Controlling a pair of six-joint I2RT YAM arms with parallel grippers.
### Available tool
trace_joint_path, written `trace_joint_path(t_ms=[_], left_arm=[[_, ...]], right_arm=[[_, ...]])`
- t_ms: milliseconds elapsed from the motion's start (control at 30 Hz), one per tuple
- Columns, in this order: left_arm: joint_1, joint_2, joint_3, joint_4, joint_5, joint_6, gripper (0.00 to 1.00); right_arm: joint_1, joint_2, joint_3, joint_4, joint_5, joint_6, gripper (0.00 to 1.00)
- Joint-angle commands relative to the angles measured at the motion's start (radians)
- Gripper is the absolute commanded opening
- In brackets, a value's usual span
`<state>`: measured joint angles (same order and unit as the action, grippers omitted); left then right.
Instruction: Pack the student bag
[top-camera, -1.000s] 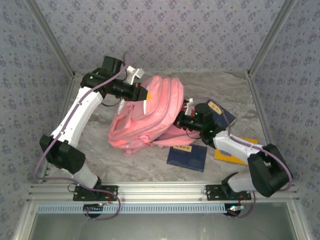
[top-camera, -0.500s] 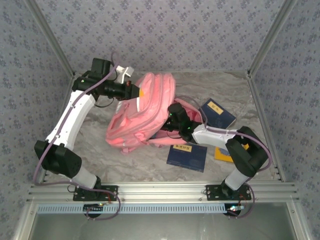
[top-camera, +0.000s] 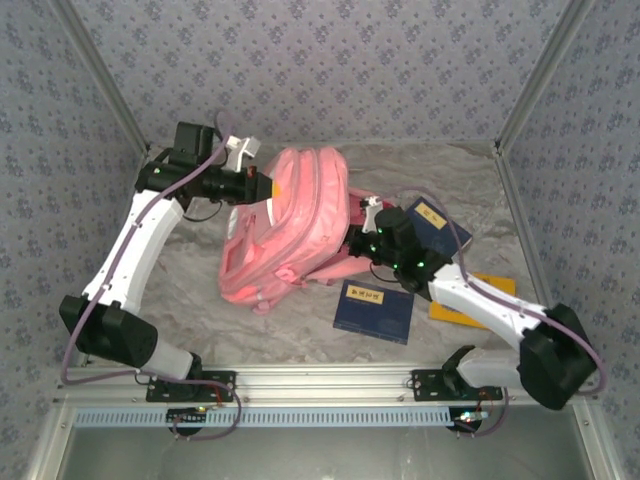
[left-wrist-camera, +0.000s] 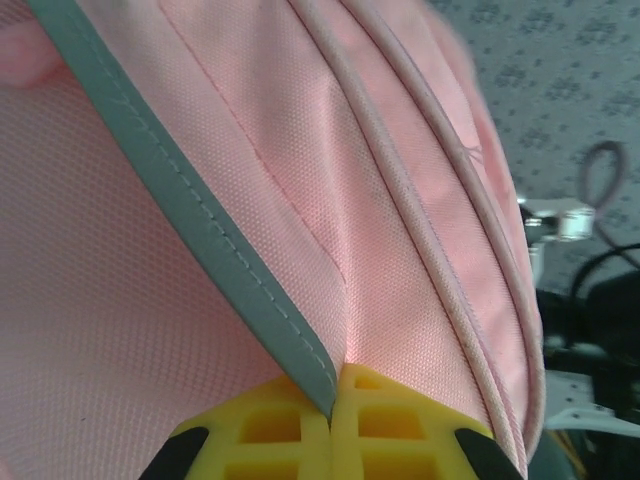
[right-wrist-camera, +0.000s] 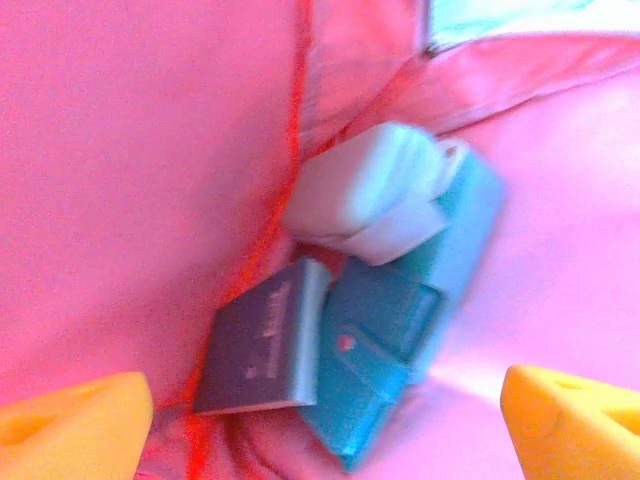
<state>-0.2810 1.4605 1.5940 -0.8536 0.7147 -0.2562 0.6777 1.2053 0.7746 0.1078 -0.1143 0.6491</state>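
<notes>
Inside, blurred book (right-wrist-camera: 262, 350), student bag (right-wrist-camera: 120, 150) cut off

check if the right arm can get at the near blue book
Probably yes. The right gripper is open at the bag mouth, and the near blue book lies bare on the table beside that arm, with nothing on it.

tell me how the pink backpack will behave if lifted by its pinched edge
Probably floppy: the pink backpack sags in folds below the grey trim that the left pincer pinches. The dark book and teal item inside would likely slide and weigh it down unevenly.
</notes>
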Motion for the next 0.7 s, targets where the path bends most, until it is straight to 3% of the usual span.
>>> trace_joint_path(t_ms=[0,100,200,300,433,533,667], left_arm=[[0.029,-0.056,0.016,0.035,-0.224,0.092,0.00],[0.026,-0.025,0.069,-0.031,-0.370,0.123,0.00],[0.003,0.013,0.125,-0.081,-0.518,0.169,0.00],[-0.053,0.074,0.148,-0.118,-0.613,0.212,0.00],[-0.109,0.146,0.136,-0.143,-0.640,0.197,0.00],[-0.116,0.137,0.046,-0.084,-0.569,0.141,0.00],[-0.114,0.072,-0.106,0.033,-0.481,0.060,0.26]], right_arm=[[-0.004,-0.082,0.007,-0.219,0.174,-0.121,0.92],[-0.006,-0.114,-0.005,-0.324,0.231,-0.140,0.92],[-0.007,-0.171,-0.077,-0.315,0.276,-0.115,0.99],[-0.043,-0.254,-0.185,-0.259,0.298,-0.056,1.00],[-0.160,-0.292,-0.244,-0.298,0.197,-0.008,1.00],[-0.204,-0.257,-0.248,-0.378,0.172,0.050,0.97],[-0.207,-0.222,-0.242,-0.511,0.274,0.178,0.92]])
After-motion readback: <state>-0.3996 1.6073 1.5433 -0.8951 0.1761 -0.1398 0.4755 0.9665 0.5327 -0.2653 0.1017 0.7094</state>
